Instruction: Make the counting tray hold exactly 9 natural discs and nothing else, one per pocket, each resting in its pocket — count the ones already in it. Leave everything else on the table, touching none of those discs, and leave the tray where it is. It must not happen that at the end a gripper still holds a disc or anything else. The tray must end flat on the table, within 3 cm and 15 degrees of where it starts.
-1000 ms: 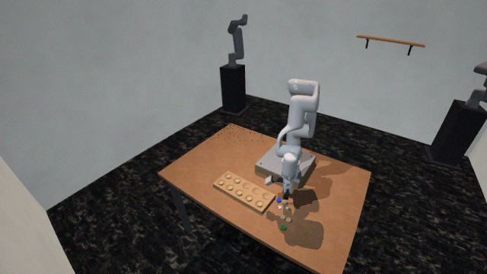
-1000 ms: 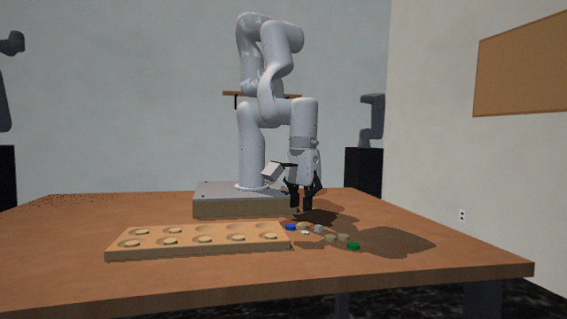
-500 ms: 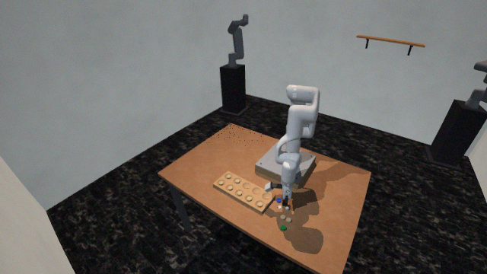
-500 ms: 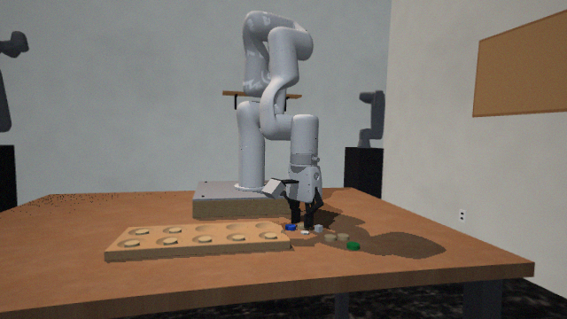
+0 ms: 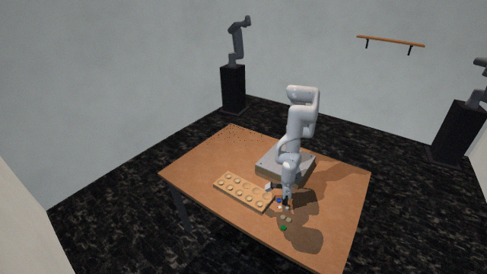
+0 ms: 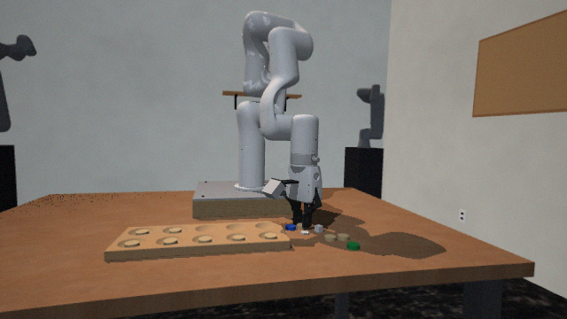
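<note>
The wooden counting tray lies flat at the table's left front and also shows in the exterior view. Several of its pockets hold natural discs; three back-row pockets nearest the arm are empty. My gripper is down at the table just right of the tray, shut on a natural disc that the fingers mostly hide. Two more natural discs lie loose to the right.
Around the gripper lie a blue disc, a small white piece, a grey cube and a green disc. The arm's base block stands behind the tray.
</note>
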